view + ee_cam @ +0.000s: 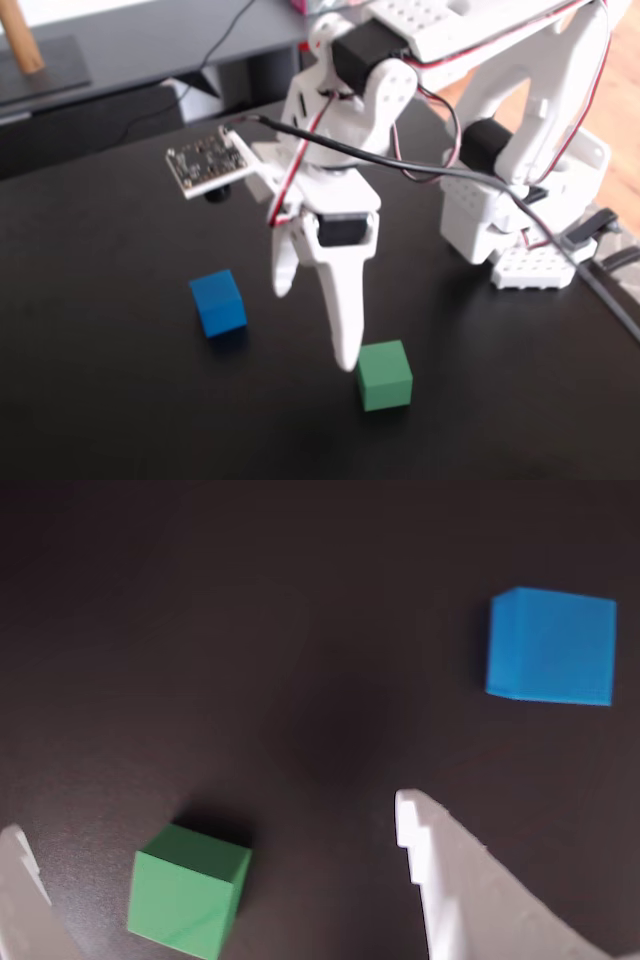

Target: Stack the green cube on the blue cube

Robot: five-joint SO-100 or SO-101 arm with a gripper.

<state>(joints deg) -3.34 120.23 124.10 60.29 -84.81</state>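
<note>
1. The white gripper (pixel 320 330) hangs above the black table (pixel 110 300), fingers spread wide apart and holding nothing.
2. In the wrist view the green cube (pixel 188 890) sits on the table between the two fingertips (pixel 412 825), nearer the left one and touching neither.
3. In the fixed view the green cube (pixel 385 375) lies just beside the long finger's tip, to its lower right.
4. The blue cube (pixel 218 302) rests on the table well apart from the green one, to its left in the fixed view.
</note>
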